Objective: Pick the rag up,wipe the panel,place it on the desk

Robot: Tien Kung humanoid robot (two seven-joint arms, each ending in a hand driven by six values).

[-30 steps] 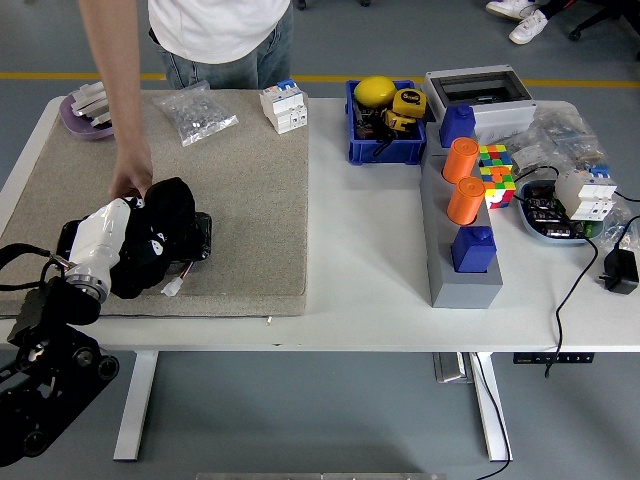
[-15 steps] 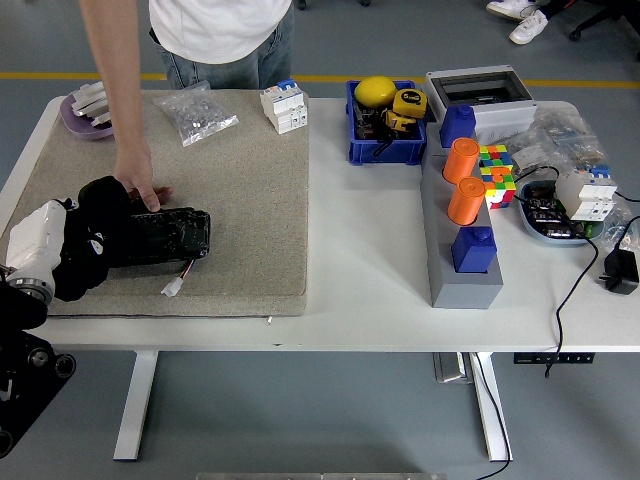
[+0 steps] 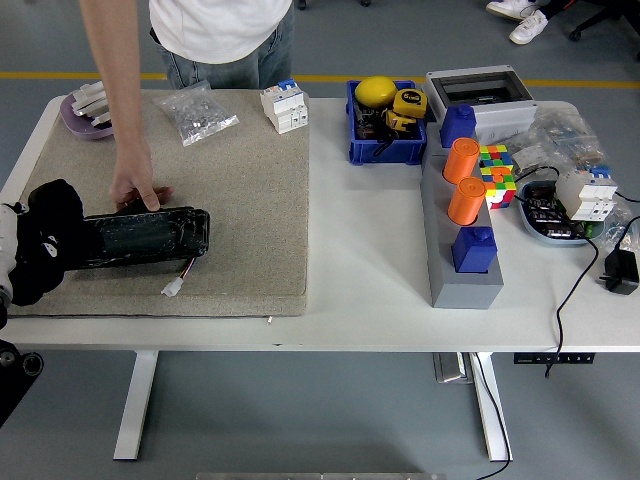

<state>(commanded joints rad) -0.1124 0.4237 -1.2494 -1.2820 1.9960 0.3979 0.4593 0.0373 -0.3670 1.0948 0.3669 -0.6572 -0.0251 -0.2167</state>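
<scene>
The left hand (image 3: 45,245) is holding a black rag (image 3: 55,225) at the panel's (image 3: 145,235) left end. The panel's length runs rightward (a person's hand (image 3: 135,190) steadies its far edge). The right arm isn't visible.

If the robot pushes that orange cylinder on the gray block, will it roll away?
Probably not at first: the orange cylinder stands upright on the gray block, so a push would likely tip it. Once on its round side it could roll. It looks like smooth plastic, so maybe slippery to hold.
</scene>
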